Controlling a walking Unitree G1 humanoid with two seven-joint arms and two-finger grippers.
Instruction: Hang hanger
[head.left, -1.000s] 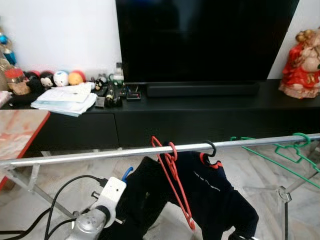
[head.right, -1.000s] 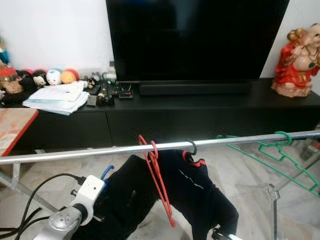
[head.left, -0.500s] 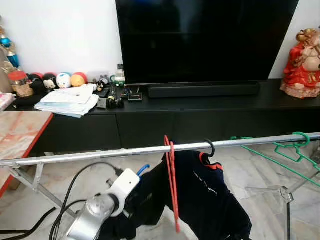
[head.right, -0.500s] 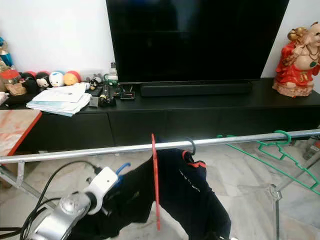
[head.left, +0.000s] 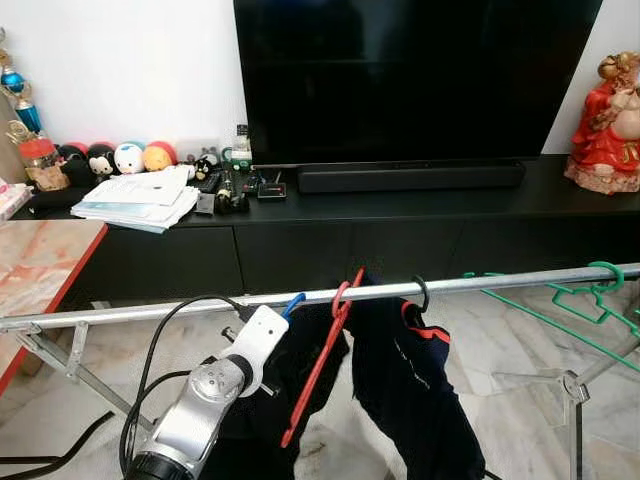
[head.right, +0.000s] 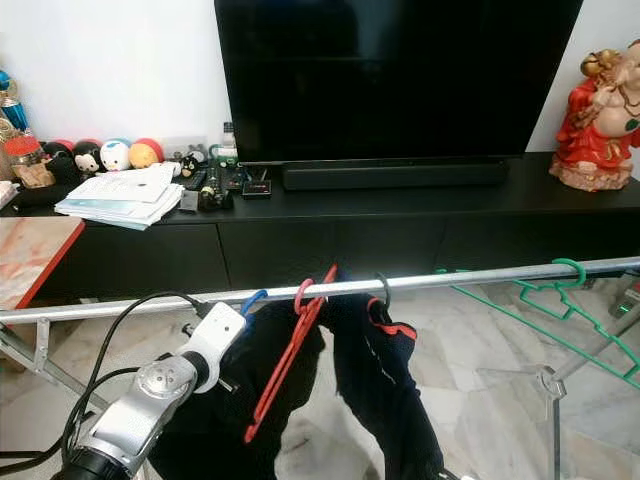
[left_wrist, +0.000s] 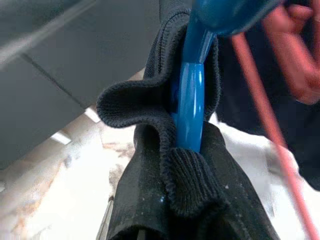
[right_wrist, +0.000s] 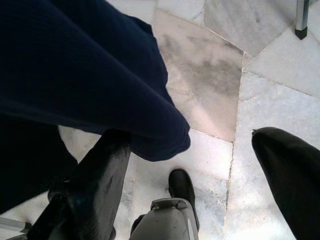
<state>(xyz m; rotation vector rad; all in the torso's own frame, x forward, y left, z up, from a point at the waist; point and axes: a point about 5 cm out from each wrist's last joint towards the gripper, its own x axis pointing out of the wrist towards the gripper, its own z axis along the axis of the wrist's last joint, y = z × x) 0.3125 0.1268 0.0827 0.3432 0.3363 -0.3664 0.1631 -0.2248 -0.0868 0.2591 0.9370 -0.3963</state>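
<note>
A black television (head.left: 415, 80) stands on a low black cabinet (head.left: 400, 235), a red figurine (head.left: 607, 125) at its end.

Metal rail (head.left: 150, 311), red hanger (head.left: 318, 366), dark garment (head.left: 410, 390)

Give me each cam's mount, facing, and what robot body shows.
Left eye: head, forward and down at the rail, TV behind; left arm shows.
Right eye: same head, same scene.
Left wrist: on the left arm, along the blue hanger wrapped in a dark collar.
Right wrist: looks down at floor; right end effector open, beside dark cloth.
Shared: the red hanger.
</note>
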